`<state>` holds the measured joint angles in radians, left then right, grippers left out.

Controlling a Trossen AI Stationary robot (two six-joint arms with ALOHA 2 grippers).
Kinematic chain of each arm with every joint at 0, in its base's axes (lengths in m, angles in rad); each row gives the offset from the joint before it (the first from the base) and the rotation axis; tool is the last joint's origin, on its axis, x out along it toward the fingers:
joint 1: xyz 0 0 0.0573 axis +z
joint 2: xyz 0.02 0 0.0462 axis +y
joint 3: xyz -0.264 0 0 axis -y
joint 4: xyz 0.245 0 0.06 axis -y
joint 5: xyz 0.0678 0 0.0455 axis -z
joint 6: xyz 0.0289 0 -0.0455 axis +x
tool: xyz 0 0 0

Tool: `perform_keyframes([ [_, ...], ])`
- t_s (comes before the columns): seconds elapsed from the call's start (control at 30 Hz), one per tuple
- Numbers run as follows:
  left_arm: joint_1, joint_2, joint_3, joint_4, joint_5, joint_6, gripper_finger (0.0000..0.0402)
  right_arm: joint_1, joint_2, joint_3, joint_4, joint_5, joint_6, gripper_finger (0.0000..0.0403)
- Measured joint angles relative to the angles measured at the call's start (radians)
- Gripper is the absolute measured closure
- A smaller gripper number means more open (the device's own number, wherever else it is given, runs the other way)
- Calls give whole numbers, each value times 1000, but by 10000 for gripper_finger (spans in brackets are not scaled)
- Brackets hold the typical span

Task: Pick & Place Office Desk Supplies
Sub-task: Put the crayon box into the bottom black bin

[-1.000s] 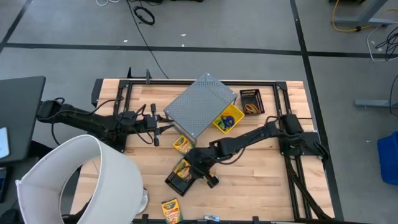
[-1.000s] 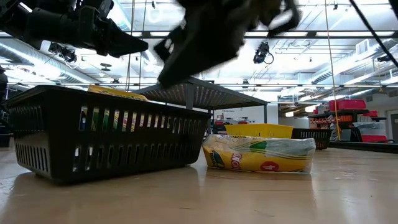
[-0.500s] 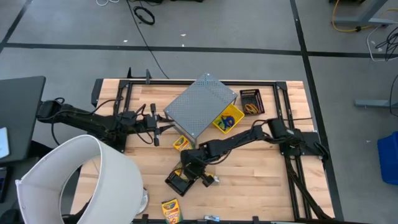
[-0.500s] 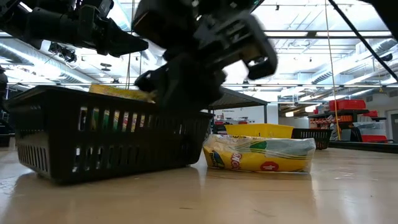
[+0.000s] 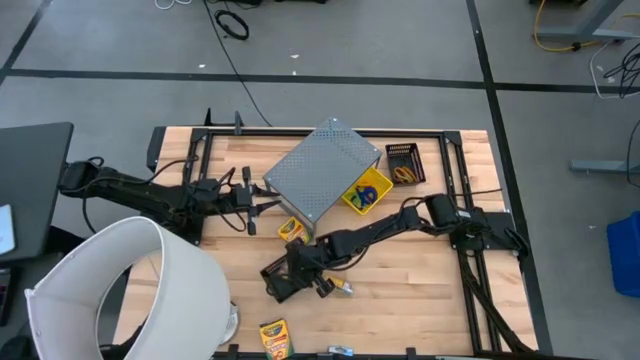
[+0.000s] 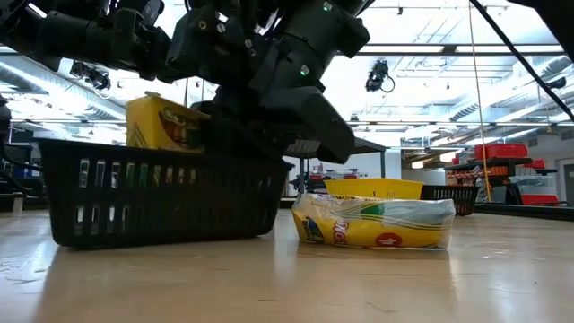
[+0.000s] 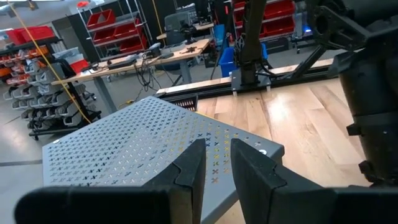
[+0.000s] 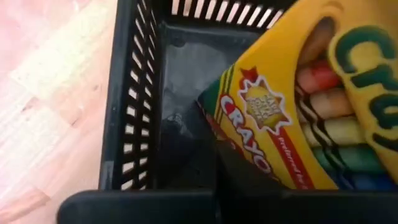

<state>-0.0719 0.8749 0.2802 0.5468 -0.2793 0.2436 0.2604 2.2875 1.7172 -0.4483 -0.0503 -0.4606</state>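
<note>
nearest to me, at the front edge of the bench (image 5: 420,300), i see a loose crayon box (image 5: 275,337) lying flat beside the big white cylinder (image 5: 130,290) that fills the front-left corner.

further in, near the middle of the bench, my right gripper (image 5: 305,268) is down over the small black basket (image 5: 283,279). its fingers are closed all the way, and in the right wrist view a yellow-and-green crayon box (image 8: 298,106) fills the space just ahead of them, tilted, with its lower corner inside the basket (image 8: 134,106). from table height the box (image 6: 166,126) stands up above the basket's rim (image 6: 161,202). i can't tell for sure whether the fingers are pinching the box or only resting against it. a bagged crayon packet (image 6: 377,222) lies just beside the basket.

further back, another crayon box (image 5: 291,231) lies at the near edge of the grey perforated box (image 5: 325,170). a yellow bin (image 5: 366,190) with dark items in it touches the grey box's right side.

my left gripper (image 5: 262,206) hovers left of the grey box; its fingers (image 7: 189,171) stand a narrow gap apart, holding nothing.

near the far-right corner, a second black basket (image 5: 403,163) holds tan loops.
</note>
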Motion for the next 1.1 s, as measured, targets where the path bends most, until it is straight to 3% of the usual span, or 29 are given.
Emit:
perform_keyframes([
  [0.23, 0, 0, 0, -1, 0, -4, 318, 6, 0, -1, 44, 7, 7, 403],
  [0.47, 0, 0, 0, -2, 0, -6, 318, 6, 0, -1, 74, 96, 3, 403],
  [0.73, 0, 0, 0, -2, 0, -5, 318, 6, 0, -2, 8, 79, 0, 403],
  [1.1, 0, 0, 0, -2, 0, -8, 318, 6, 0, -2, 93, 79, 29, 403],
])
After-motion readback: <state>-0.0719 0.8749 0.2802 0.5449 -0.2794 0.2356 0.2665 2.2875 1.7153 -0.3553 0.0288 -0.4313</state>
